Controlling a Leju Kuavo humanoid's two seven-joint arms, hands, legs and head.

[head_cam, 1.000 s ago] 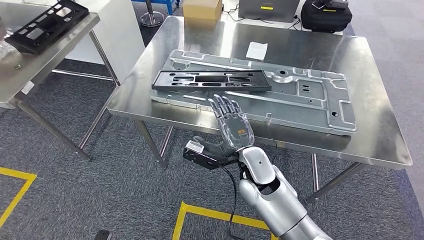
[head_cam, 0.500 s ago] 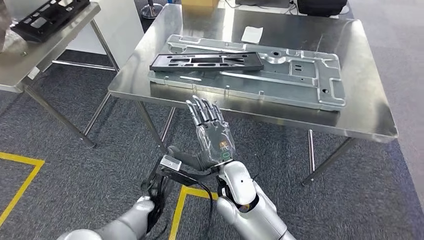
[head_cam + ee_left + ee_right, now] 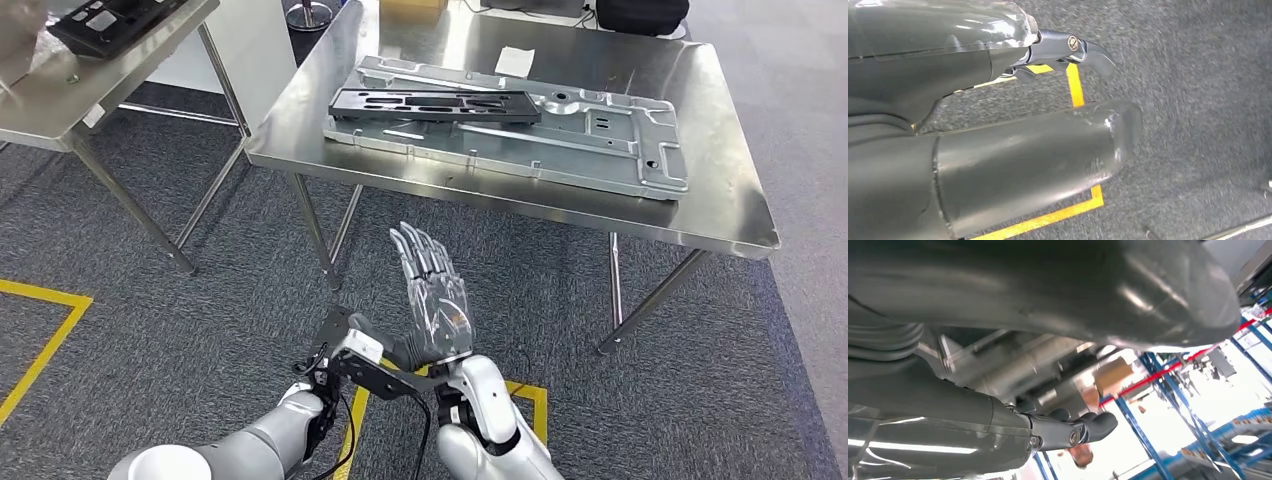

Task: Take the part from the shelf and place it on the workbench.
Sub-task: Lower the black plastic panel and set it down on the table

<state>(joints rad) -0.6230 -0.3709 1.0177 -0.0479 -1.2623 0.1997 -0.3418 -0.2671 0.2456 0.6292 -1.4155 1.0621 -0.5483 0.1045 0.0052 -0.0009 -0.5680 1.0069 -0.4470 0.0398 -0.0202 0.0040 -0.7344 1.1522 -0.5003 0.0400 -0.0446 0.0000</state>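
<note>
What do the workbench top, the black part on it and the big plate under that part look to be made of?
Workbench top: brushed stainless steel by its look, with streaky reflections. Black part: matte, with no glare, probably moulded plastic or painted metal. Plate: dull grey stamped sheet metal, with pressed ribs and cutouts.

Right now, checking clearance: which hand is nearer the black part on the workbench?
Right. The right hand is raised below the black part, short of the workbench; the left hand hangs lower.
</note>
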